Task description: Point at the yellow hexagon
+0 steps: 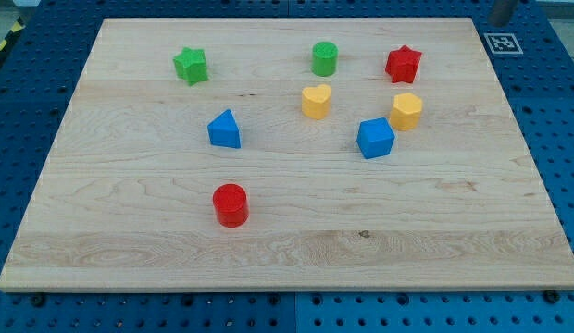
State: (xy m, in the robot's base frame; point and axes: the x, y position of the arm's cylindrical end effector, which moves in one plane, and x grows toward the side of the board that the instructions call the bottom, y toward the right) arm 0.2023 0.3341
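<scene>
The yellow hexagon [406, 111] sits on the wooden board [287, 250] at the view's upper right. It stands just right of and above the blue cube [375, 138], nearly touching it, and below the red star [403, 65]. A yellow heart [316, 101] lies to its left. My tip does not show over the board. Only a grey stub [500, 9] shows at the view's top right edge, off the board.
A green cylinder [325, 58] stands above the yellow heart. A green star [190, 66] is at the upper left, a blue triangle [224, 129] left of centre and a red cylinder [230, 204] below it. A black-and-white marker tag [503, 43] lies off the board's top right corner.
</scene>
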